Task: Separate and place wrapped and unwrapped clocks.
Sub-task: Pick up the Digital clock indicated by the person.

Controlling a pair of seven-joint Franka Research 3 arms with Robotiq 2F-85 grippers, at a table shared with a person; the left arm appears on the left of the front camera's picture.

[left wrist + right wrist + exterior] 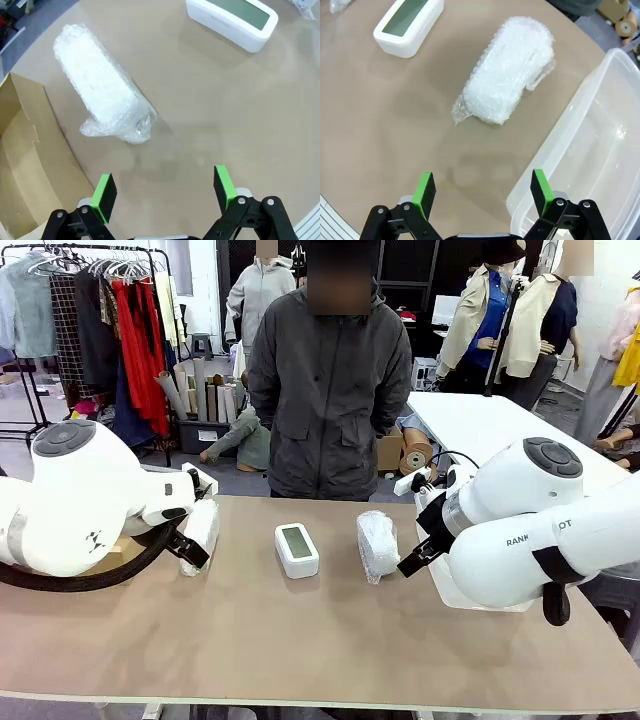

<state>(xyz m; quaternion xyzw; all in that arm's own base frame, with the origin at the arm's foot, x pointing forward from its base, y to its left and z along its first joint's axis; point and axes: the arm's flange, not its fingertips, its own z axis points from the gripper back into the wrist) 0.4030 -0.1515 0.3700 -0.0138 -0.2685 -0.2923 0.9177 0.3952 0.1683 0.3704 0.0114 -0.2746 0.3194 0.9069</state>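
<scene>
Wrapped clocks [203,520] [378,543], two, flank one unwrapped clock [296,548].

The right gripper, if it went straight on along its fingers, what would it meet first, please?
Probably the bare tabletop just short of the bubble-wrapped bundle; the open right gripper points down beside the rim of the clear bin. Depth is unclear, so it might clip the bundle's near end.

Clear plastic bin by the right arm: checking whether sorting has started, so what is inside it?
Nothing shows in the clear plastic bin; the bubble-wrapped bundle lies outside it on the table. The right gripper hides its near corner.
</scene>
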